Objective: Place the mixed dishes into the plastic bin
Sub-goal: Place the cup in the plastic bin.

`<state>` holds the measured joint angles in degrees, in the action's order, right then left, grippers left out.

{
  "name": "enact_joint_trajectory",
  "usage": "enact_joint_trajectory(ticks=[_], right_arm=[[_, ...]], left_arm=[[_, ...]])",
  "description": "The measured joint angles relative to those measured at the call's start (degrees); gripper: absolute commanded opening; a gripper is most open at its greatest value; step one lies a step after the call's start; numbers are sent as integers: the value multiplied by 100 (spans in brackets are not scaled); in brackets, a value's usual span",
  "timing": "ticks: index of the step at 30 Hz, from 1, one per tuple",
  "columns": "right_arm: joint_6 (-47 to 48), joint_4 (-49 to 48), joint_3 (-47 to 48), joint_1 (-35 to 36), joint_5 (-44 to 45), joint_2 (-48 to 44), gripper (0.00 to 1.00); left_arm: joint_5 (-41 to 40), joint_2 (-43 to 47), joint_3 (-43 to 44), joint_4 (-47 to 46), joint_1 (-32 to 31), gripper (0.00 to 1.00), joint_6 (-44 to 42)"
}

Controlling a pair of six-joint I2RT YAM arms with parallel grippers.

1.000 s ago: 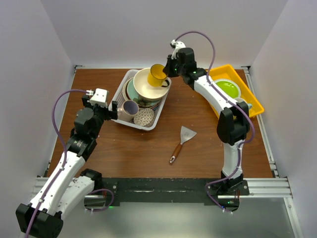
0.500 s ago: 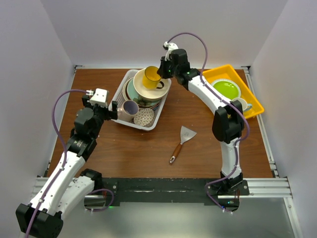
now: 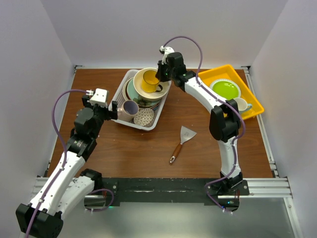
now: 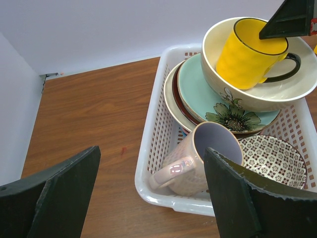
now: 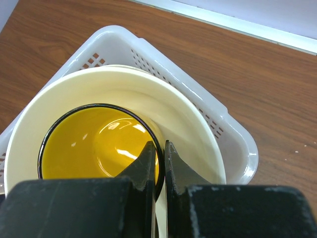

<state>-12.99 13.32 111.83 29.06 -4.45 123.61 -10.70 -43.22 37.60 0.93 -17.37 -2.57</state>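
**A:** Start at the left. What is the left gripper (image 3: 113,110) doing?

**B:** It hangs at the left middle of the overhead view, just beside the plastic bin (image 4: 152,130). Its fingers are spread wide and hold nothing.

**A:** And inside the bin?

**B:** At the near left corner the purple-lined cream mug (image 4: 198,161) lies tipped on its side. Behind it is a stack of plates with the pale green plate (image 4: 197,91) on top. The small patterned bowl (image 4: 278,156) sits at the lower right of the left wrist view.

**A:** Where's the piece being handled?

**B:** On the plates stands the large cream bowl (image 4: 280,95), and the yellow mug (image 4: 243,55) sits tilted inside it, at the upper middle of the overhead view. The right gripper (image 5: 157,149) has its fingers pressed almost together on the mug's wall at the rim, apparently one inside and one outside. I can't tell whether the base is touching the bowl.

**A:** How does it look?

**B:** It has a bright yellow glaze, a dimpled outside, a thin black line around the lip and a black handle (image 4: 291,67).

**A:** How will it handle?

**B:** I'd say it's rigid, fairly light and glossy enough to slip. It would chip if dropped against the bowl. Pinching the rim wall works, and the handle would be the other place to hold it.
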Motion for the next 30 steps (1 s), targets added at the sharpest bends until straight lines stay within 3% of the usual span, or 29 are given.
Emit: enact_joint_trajectory(ticks=[30], right_arm=[[195, -39, 0, 48, 83, 0, 19]], left_arm=[[0, 15, 0, 0, 2, 91, 0]])
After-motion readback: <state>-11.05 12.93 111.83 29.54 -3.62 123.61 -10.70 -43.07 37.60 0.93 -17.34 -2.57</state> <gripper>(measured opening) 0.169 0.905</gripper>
